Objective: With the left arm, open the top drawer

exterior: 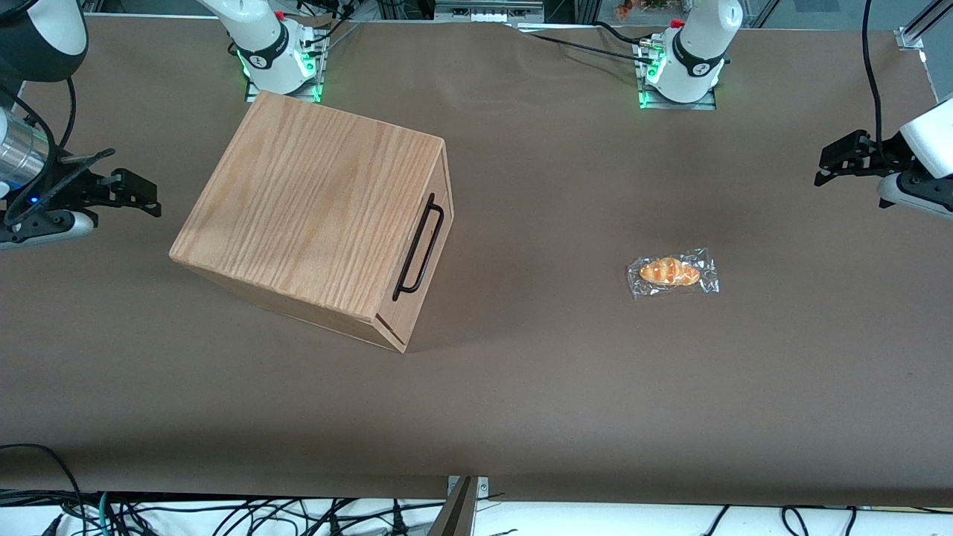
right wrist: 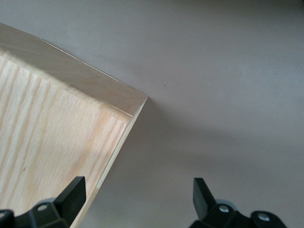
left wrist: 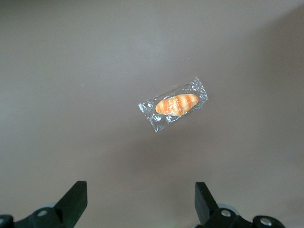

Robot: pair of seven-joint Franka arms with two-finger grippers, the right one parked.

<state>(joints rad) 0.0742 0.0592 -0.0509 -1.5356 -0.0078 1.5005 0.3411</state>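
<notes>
The oak-grain cabinet (exterior: 313, 216) stands toward the parked arm's end of the table, turned at an angle. Its top drawer (exterior: 434, 260) looks shut, and the thin black bar handle (exterior: 418, 247) runs along the drawer front. A corner of the cabinet (right wrist: 57, 142) shows in the right wrist view. My left arm's gripper (exterior: 825, 167) hangs above the table at the working arm's end, far from the handle. It is open (left wrist: 138, 190) with nothing between its fingers, and it looks down on the wrapped bread roll.
A small bread roll in clear wrapping (exterior: 672, 272) lies on the brown table (exterior: 521, 387) between the cabinet and my gripper; it also shows below the gripper's camera as the wrapped roll (left wrist: 174, 104). The arm bases (exterior: 685, 67) stand at the table's edge farthest from the front camera.
</notes>
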